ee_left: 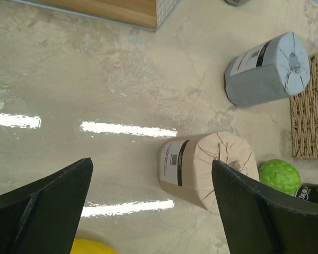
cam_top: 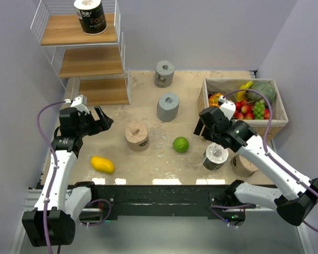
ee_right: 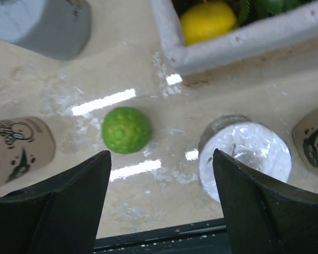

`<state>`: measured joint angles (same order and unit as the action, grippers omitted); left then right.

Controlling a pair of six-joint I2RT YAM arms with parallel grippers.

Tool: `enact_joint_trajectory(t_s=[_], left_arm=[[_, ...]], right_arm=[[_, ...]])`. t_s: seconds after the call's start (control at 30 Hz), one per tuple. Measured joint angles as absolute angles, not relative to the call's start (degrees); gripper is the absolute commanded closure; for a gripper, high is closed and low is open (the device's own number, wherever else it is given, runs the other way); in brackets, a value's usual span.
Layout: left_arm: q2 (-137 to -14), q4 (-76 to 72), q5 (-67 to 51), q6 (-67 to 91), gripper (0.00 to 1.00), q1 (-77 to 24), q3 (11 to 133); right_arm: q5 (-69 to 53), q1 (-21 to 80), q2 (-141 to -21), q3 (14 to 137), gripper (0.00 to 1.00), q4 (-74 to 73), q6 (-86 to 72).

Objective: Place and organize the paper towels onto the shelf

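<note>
One black-wrapped roll stands on the top board of the shelf at the back left. Two grey rolls and a tan roll stand mid-table. A second black roll and a second tan roll stand near the front right. My left gripper is open and empty, left of the tan roll. My right gripper is open and empty above the black roll.
A green fruit lies between the tan roll and the black roll. A yellow fruit lies front left. A wicker basket of fruit stands at the right. The table's front edge is close below my right gripper.
</note>
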<state>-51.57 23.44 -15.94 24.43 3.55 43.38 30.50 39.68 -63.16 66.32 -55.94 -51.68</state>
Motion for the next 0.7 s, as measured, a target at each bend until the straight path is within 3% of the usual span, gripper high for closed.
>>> enact_joint_trajectory(t_s=[0.7], left_arm=[[-48.73,19.75,-18.87,24.40,0.00,2.96,42.50]], right_arm=[[32.01,39.68,-67.40,53.67,0.33,-58.19,-58.33]])
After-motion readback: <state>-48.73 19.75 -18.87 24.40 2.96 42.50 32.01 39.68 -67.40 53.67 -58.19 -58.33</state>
